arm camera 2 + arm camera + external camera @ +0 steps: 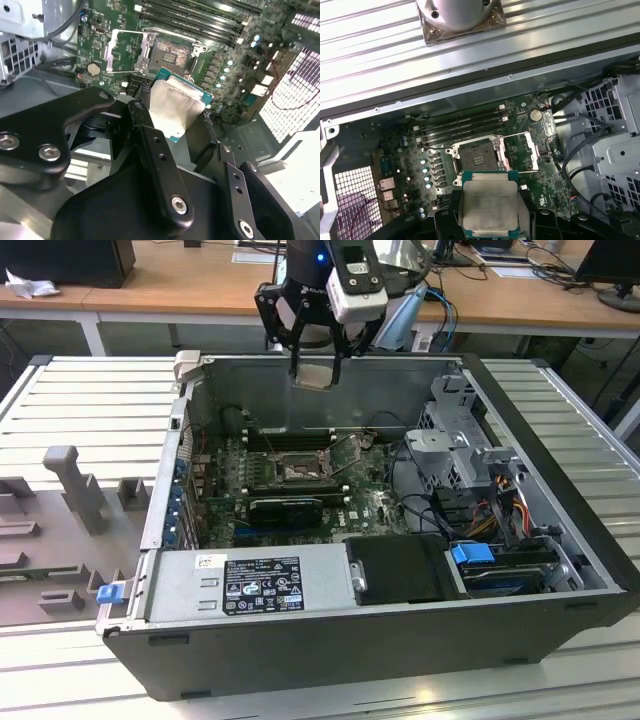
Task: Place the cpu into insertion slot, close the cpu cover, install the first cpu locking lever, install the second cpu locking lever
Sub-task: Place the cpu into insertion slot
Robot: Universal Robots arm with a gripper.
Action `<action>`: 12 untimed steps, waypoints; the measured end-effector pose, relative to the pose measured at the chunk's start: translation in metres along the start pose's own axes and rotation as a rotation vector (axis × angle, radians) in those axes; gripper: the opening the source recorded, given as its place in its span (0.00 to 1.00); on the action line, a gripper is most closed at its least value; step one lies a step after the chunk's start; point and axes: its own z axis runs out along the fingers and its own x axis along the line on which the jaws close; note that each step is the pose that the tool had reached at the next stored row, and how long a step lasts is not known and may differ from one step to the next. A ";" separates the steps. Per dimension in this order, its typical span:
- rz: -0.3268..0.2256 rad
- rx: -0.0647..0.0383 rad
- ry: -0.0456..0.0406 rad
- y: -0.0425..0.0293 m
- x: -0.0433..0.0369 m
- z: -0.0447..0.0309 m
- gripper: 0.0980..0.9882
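My gripper (316, 360) hangs above the open computer case's back wall, shut on the cpu (316, 376), a flat square chip with a pale metal top. Both wrist views show the cpu (489, 207) (176, 107) clamped by its edges between the black fingers (142, 125). Below it on the green motherboard, the insertion slot (476, 158) (172, 52) (298, 470) stands bare and dark. The cpu cover (522, 150) (126, 50) is swung open beside the slot. A thin wire lever (437, 146) runs along the slot's other side.
Long memory slots (462, 125) lie just past the socket. A long black module (285, 508) sits in front of it. The power supply (250, 580), drive cage (450, 440) and loose cables (410, 490) crowd the case. Grey fixtures (75, 485) stand on the slatted table.
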 end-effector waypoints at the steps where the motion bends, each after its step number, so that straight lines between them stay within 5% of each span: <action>1: 0.030 -0.001 -0.0027 -0.0001 0.0000 0.0013 0.48; 5: 0.173 -0.003 -0.0155 -0.0003 0.0000 0.0030 0.48; 12: 0.211 -0.004 -0.0189 -0.0013 0.0029 0.0049 0.48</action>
